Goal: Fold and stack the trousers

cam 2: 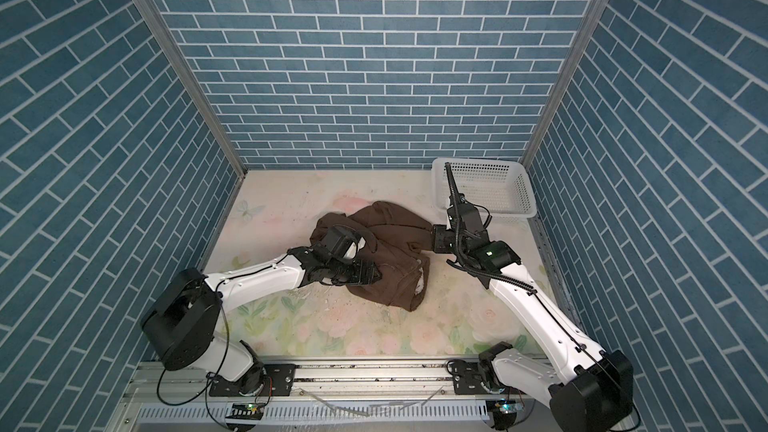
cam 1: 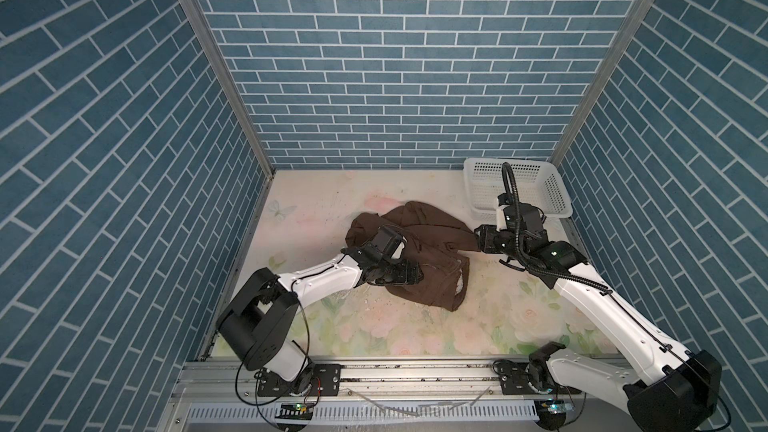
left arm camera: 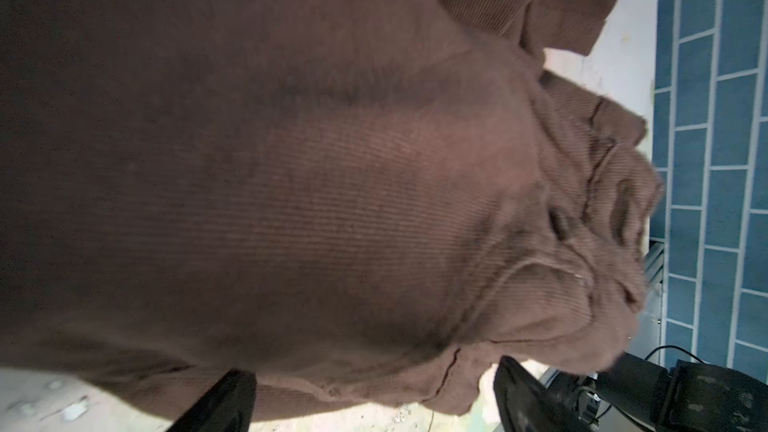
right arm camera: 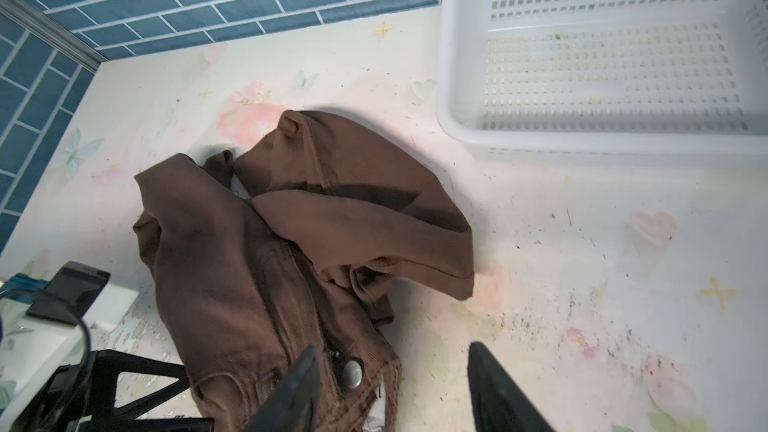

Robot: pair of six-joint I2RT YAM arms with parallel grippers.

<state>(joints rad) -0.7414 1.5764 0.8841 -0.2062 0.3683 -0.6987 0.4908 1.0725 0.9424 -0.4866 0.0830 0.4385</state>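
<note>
The trousers (cam 1: 436, 238) lie crumpled on the table (cam 1: 374, 330), lower centre in both top views. They are not yet folded or stacked. The left gripper (left arm camera: 374, 371) and the right gripper (right arm camera: 392, 351) hover over them, jaws apart and gripping nothing.

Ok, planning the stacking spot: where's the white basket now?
In both top views the white basket sits in the far right corner of the table, just beyond the right hand.
</note>
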